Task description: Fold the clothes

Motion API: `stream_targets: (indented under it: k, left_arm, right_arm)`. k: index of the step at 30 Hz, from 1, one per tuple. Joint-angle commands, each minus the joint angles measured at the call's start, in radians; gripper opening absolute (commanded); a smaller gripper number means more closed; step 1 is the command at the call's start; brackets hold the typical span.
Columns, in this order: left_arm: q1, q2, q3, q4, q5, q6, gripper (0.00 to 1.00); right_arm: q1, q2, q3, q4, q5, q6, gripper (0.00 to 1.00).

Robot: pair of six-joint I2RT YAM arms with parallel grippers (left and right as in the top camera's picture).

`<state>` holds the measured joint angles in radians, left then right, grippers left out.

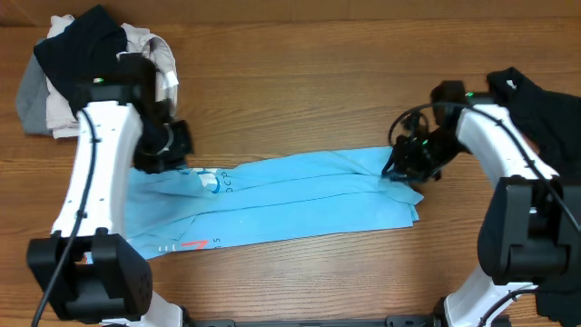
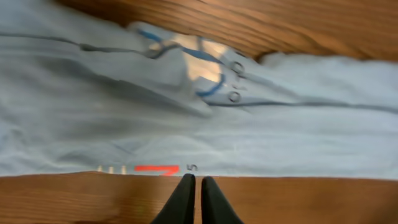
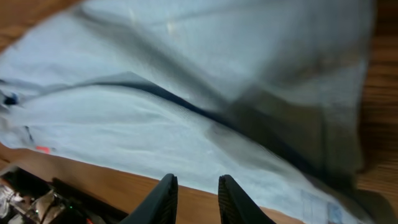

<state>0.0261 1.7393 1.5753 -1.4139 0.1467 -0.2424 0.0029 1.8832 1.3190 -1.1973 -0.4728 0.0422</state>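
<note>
We see the light blue cloth T-shirt point(image 1: 290, 204) mid-frame on the brown wooden table point(image 1: 318, 91); left gripper point(image 2: 198, 179) fingers pressed together, right gripper point(image 3: 196, 178) fingers slightly parted.

The big soft T-shirt point(image 1: 300, 195) is light blue, with dark letters point(image 1: 227, 184) and a little red mark point(image 2: 157, 168). The wooden table point(image 1: 318, 54) is brown with darker stripes. The crumpled cloth shirt point(image 1: 91, 38) is black.

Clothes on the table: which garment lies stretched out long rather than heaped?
The light blue T-shirt, stretched across the middle; the mixed pile and black shirt sit bunched.
</note>
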Motion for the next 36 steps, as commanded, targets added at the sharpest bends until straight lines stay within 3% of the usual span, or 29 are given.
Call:
stream_targets:
  k: [1, 4, 18, 20, 21, 36]
  left_arm:
    - [-0.062, 0.0, -0.006, 0.001, 0.022, 0.029, 0.14]
    - [-0.098, 0.0, -0.006, 0.0, 0.013, 0.029, 0.21]
    - [-0.117, 0.0, -0.011, 0.002, -0.023, 0.029, 0.27]
    - [-0.117, 0.0, -0.011, 0.002, -0.023, 0.029, 0.27]
    - [-0.117, 0.0, -0.011, 0.002, -0.022, 0.028, 0.27]
    - [-0.118, 0.0, -0.011, 0.006, -0.023, 0.026, 0.29]
  right_arm:
    - [0.046, -0.008, -0.046, 0.066, 0.003, 0.056, 0.23]
    - [0.076, -0.008, -0.063, 0.126, 0.049, 0.123, 0.19]
    - [0.102, -0.008, -0.063, 0.262, 0.139, 0.172, 0.17]
    - [0.103, -0.008, -0.064, 0.26, 0.14, 0.172, 0.05]
    - [0.104, -0.008, -0.064, 0.259, 0.144, 0.172, 0.04]
    - [0.109, -0.008, -0.134, 0.291, 0.183, 0.221, 0.04]
